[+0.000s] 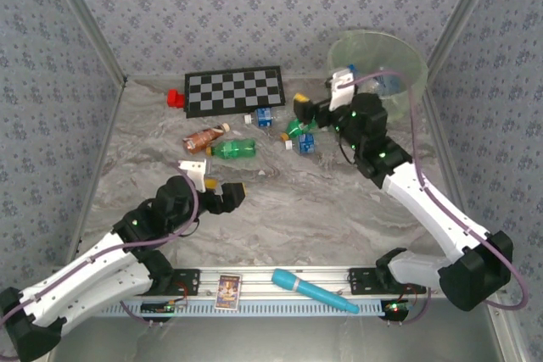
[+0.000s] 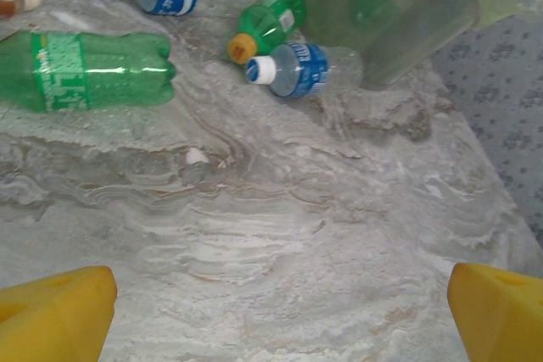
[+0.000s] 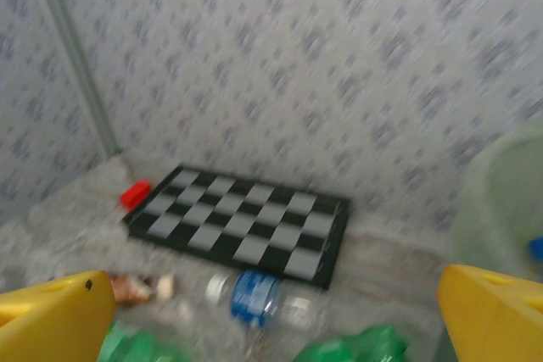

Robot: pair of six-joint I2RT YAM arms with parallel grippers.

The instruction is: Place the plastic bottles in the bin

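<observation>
**A:** Where are the plastic bottles (image 1: 254, 135) lying?

**B:** They are lying loose on the table (image 1: 288, 209), toward its far side. A brown bottle (image 1: 204, 138) and a large green bottle (image 1: 233, 149) are resting close together. Some clear blue-labelled bottles (image 1: 265, 116) and a small green bottle (image 1: 297, 129) are clustering nearer the bin (image 1: 414, 61).

**A:** And what are the pincers doing?

**B:** Both are standing wide open and grasping nothing. The left gripper (image 2: 271, 320) is hovering over bare table on the near side of the large green bottle. The right gripper (image 3: 276, 315) is hanging by the cluster, just beside the bin.

**A:** How are you expecting a bottle to behave?

**B:** I am judging them to be light and springy (empty, crushed plastic usually is). The slick, rounded walls may be squirming sideways under a squeeze, and a nudge could be sending one rolling. I would be taking hold across the middle of the body, around the label, where the dents are offering flatter faces. The cap end is looking too narrow for a sure grip. For the large green bottle, the fingers should be straddling its short width, not its length.
</observation>
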